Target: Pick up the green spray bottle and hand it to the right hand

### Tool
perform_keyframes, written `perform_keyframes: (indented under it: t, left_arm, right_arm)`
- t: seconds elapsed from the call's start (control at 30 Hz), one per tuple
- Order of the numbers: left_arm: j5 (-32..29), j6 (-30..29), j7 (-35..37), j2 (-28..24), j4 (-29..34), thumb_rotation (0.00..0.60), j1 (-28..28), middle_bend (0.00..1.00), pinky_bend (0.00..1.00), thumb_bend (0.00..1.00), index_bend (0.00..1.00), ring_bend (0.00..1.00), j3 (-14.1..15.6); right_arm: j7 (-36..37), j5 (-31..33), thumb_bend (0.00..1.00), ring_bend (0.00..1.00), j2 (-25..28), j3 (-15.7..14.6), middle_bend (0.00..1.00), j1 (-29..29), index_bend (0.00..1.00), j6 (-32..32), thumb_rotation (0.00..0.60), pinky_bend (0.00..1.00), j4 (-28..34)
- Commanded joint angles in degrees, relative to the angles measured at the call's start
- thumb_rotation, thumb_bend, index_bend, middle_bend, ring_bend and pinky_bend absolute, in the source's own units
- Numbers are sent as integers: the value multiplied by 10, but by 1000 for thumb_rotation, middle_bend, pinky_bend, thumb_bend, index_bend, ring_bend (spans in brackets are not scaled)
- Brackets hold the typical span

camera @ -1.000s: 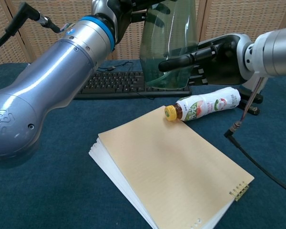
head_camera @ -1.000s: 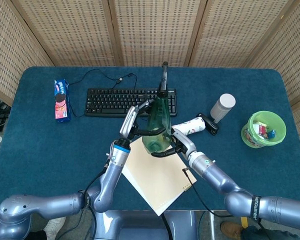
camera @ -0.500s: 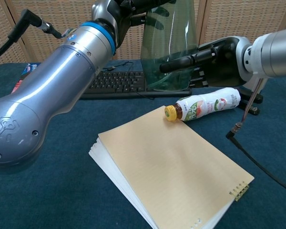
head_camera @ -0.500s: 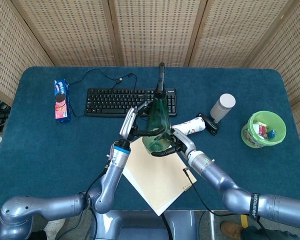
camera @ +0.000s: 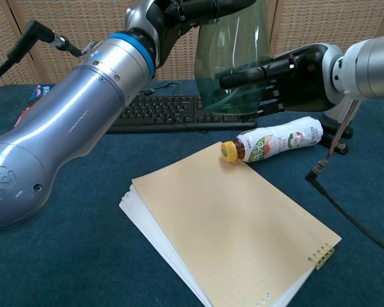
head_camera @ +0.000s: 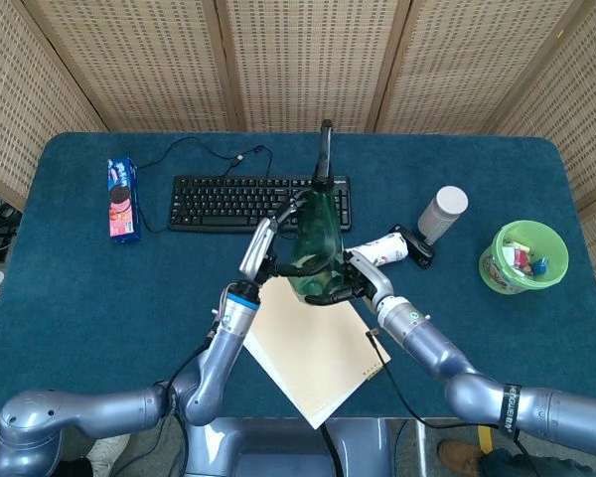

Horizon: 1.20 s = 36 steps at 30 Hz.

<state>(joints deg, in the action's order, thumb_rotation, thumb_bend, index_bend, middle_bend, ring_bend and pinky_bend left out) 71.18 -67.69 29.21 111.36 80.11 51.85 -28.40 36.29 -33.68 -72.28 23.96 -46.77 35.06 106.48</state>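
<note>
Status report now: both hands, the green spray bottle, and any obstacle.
Left hand grips green spray bottle, lifted above table. Right hand has fingers against bottle's base. Drink bottle lies below, apart.

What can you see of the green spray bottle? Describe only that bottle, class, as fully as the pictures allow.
The green spray bottle is translucent dark green plastic with a black spray head on top. It is held above the table, roughly upright, over the far edge of the notebook. The left hand grips it from one side, and the right hand has its fingers against the lower body.
</note>
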Motion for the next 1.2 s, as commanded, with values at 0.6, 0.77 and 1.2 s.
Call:
perform_keyframes:
  t: [0.6,0.77,1.2]
  left_arm:
    - [-22,30,-2,-166,126,515,-90,0,0,0,0,0,19]
    - [-42,-27,-171,-319,173,598,-190,0,0,0,0,0,76]
    - [-112,-104,-327,-488,282,600,-340,0,0,0,0,0,181]
  right_arm:
    - [-5,-21,796,695,7,9,624,35,576,10,600,576,-7]
    - [-26,-35,796,695,19,2,625,48,578,31,600,576,-2]
    - [-137,-112,794,695,-10,-47,626,43,582,89,600,575,0]
